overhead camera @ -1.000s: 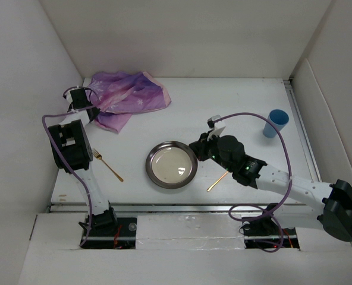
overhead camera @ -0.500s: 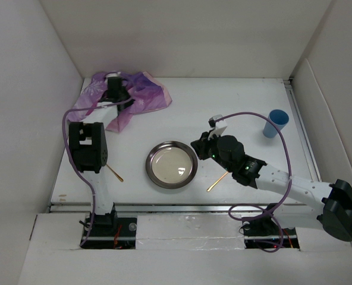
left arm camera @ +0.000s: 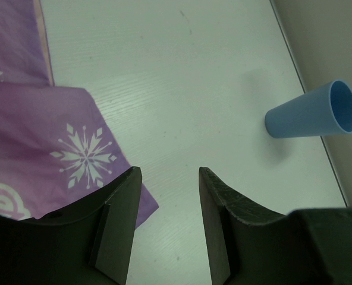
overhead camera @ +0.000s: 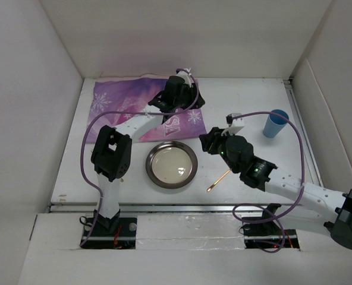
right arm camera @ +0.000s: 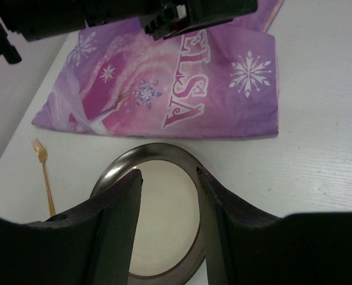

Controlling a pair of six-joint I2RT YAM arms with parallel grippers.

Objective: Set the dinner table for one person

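Fingers [left arm camera: 119,225] of left gripper [left arm camera: 168,176] gape empty, right gripper [right arm camera: 168,176] likewise. Large flat white rectangular tabletop [overhead camera: 253,95] carries round steel plate [overhead camera: 171,164]. Right gripper near plate's rim, likely to lift it. Purple snowflake placemat [overhead camera: 122,101] spread flat behind plate, probably meant beneath.

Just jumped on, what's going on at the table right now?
The left hand is open over the right edge of the purple placemat, which lies flat at the far side of the table; it holds nothing. The right hand is open too, hovering above the far rim of the metal plate, which sits on bare table nearer than the mat. A gold fork lies left of the plate, another gold utensil right of it, and the blue cup stands far right.
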